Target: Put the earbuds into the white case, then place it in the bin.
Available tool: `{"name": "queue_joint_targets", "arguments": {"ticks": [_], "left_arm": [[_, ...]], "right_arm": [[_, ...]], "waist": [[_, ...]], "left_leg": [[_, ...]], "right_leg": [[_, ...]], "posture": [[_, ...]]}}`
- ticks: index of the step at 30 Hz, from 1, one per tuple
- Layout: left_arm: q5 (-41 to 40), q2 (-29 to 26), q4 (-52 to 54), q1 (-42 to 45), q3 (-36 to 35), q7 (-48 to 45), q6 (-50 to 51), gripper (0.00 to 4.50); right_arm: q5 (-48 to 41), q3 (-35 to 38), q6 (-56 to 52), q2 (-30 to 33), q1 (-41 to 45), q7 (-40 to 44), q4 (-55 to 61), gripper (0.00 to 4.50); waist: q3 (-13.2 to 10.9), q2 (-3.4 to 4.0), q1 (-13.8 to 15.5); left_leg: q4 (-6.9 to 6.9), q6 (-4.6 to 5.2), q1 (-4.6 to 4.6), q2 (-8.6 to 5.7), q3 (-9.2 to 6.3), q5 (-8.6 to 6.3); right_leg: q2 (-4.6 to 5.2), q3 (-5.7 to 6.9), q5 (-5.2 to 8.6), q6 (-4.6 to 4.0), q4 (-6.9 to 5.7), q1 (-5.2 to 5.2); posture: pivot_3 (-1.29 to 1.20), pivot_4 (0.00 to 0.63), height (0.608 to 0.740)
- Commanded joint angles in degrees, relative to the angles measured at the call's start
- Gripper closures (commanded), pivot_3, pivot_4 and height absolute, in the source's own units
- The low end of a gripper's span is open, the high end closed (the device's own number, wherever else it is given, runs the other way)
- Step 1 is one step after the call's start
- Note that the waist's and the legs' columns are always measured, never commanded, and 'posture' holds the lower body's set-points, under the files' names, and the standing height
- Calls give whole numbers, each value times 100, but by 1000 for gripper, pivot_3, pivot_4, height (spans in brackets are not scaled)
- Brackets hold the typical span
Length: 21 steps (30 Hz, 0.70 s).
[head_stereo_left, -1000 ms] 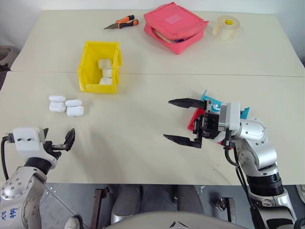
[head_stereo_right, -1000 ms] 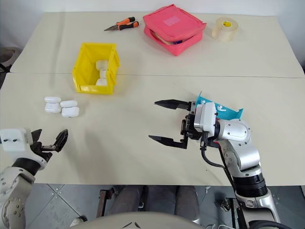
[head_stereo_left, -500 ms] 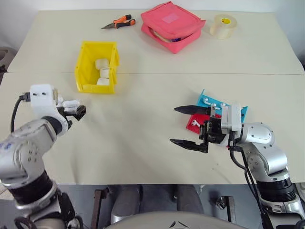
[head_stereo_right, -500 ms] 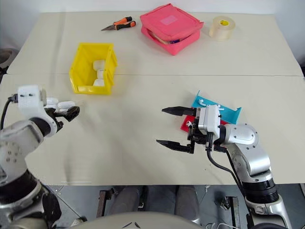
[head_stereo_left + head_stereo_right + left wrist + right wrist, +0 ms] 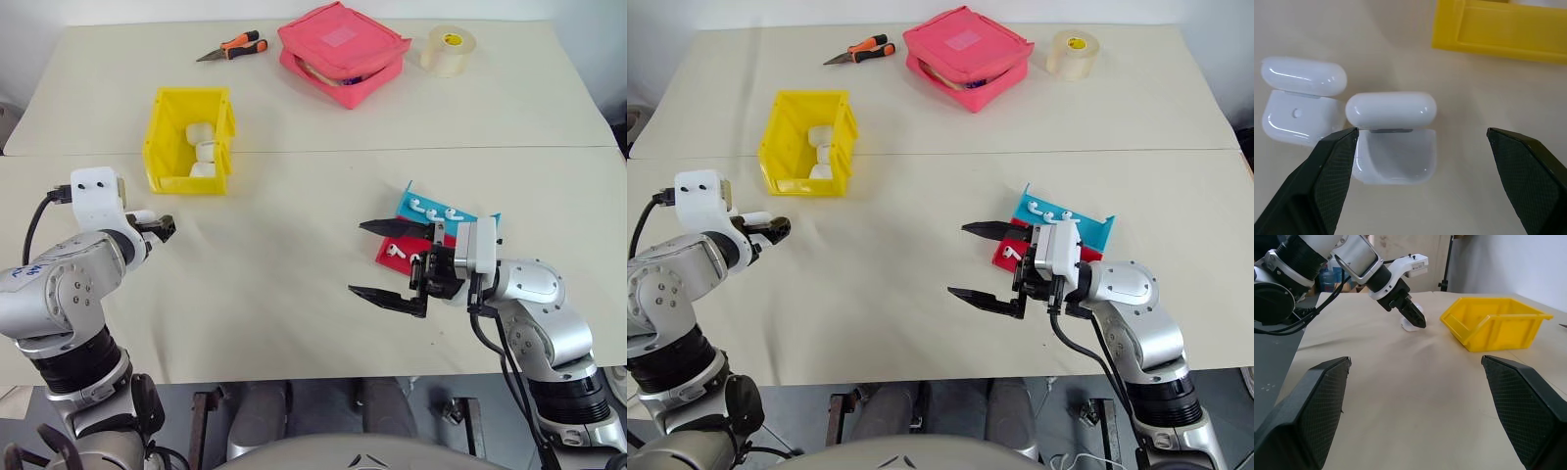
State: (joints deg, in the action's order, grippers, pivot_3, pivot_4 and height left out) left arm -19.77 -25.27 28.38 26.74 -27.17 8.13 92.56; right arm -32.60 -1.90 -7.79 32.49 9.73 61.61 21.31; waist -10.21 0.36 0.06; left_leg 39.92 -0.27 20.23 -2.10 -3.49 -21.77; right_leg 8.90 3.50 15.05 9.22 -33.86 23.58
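Note:
My left gripper (image 5: 165,229) is open and hangs just over two white cases (image 5: 1393,147) lying side by side on the table, hinge side up. Its fingers (image 5: 1327,166) stand either side of the nearer case without touching it. The yellow bin (image 5: 186,183) stands just beyond, with more white cases (image 5: 201,149) inside. Several earbuds (image 5: 431,208) lie on a blue and red tray (image 5: 470,217) to the right. My right gripper (image 5: 358,258) is open and empty, pointing left in front of the tray. The right wrist view looks across the table at the left gripper (image 5: 1413,318) and the bin (image 5: 1498,328).
At the far side lie a pink zip pouch (image 5: 343,49), a tape roll (image 5: 448,49) and orange-handled pliers (image 5: 227,49). A seam (image 5: 392,149) runs across the tabletop under the bin.
My left gripper rose from the table's front edge and moved forward over the white cases, then held still. The right gripper stayed about where it was. The camera view shifted slightly.

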Motion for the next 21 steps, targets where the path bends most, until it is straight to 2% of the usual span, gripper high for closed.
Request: {"name": "queue_joint_targets", "arguments": {"ticks": [1,12,21], "left_arm": [[132,-91,78,80,-145,37,-6,23],[199,-203,-59,-183,-185,-84,-6,23],[285,-80,-299,-227,-9,-174,-6,23]], "right_arm": [[0,109,89,18,-25,-54,217,0],[49,60,125,-37,-25,-126,188,0],[95,73,138,-82,-85,-259,258,0]], "waist": [[0,0,0],[0,0,1],[0,0,3]], "left_leg": [[0,0,0,0,0,0],[1,0,0,0,1,0],[1,0,0,0,2,0]], "right_leg": [[0,0,0,0,0,0],[-1,-2,0,0,0,1],[-1,-2,0,0,-1,1]], "posture": [[0,150,740],[0,150,740],[0,150,740]]}}
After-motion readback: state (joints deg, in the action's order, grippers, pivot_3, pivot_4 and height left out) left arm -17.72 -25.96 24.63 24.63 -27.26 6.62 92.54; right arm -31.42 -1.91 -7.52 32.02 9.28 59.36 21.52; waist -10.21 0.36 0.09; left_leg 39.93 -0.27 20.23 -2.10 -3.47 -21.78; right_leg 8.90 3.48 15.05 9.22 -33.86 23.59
